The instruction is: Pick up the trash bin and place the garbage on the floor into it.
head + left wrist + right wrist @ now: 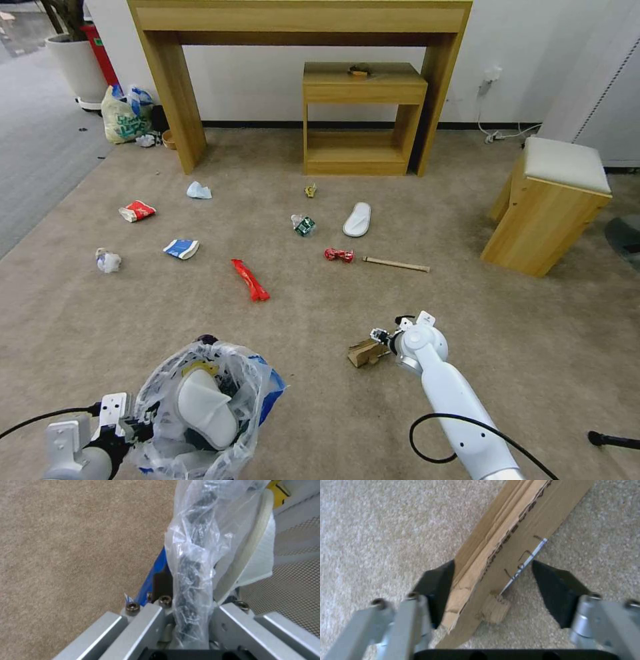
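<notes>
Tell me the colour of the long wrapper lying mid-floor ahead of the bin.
Red; the wrapper shows best in the head view.

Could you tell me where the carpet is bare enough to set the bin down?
Bare carpet lies between the trash bin in the left hand and the cardboard at the right hand, and right of that arm. Litter crowds the middle, around the red wrapper.

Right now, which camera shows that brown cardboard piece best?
The right wrist view: the cardboard lies on carpet between the right hand's open fingers, print visible. The head view shows it small, before that hand.
</notes>
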Tool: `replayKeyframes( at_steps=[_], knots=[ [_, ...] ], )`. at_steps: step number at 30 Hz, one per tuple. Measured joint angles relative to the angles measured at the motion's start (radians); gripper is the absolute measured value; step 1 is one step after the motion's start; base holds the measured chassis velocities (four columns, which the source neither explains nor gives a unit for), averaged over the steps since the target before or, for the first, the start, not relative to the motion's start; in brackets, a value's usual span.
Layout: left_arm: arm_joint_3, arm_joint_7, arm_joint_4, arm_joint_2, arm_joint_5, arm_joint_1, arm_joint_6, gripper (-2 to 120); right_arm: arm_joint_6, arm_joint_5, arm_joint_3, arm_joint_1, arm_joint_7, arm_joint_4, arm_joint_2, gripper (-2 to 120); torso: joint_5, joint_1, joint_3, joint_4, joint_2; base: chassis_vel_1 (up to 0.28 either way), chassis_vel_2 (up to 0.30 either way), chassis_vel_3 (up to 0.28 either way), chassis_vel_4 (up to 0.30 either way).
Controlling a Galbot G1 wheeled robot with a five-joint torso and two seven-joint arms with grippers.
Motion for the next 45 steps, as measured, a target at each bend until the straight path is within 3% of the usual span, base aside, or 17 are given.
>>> replayKeyframes(
  at_steps=[6,25,33,40,45],
  knots=[
    [0.001,0.001,0.004,0.003,-0.002,-0.007,0.0,0,0.003,-0.003,0.006,0.015,-0.002,-0.03,0.006,41,0.0,0.0,0.0,0.0,0.0,0.0,0.0,0.0,0.0],
    [0.004,0.001,0.01,0.009,-0.005,-0.017,0.0,0,0.012,-0.029,0.03,0.023,-0.03,-0.08,0.015,27,0.0,0.0,0.0,0.0,0.0,0.0,0.0,0.0,0.0],
    [0.001,0.001,0.007,0.006,-0.005,-0.014,0.0,0,0.021,-0.041,0.032,0.013,-0.037,-0.079,0.014,0,0.0,0.0,0.0,0.0,0.0,0.0,0.0,0.0,0.0],
    [-0.001,0.002,0.001,0.006,-0.005,-0.011,0.0,0,0.033,-0.05,0.032,0.0,-0.043,-0.046,0.009,0,0.0001,0.0,0.0,0.0,0.0,0.0,0.0,0.0,0.0],
    [-0.001,0.002,-0.004,0.004,-0.007,-0.013,0.0,0,0.076,-0.156,0.025,-0.035,-0.121,0.035,-0.019,0,0.0001,0.0,0.0,-0.0001,0.0,0.0,0.0,0.0,0.0]
  ],
)
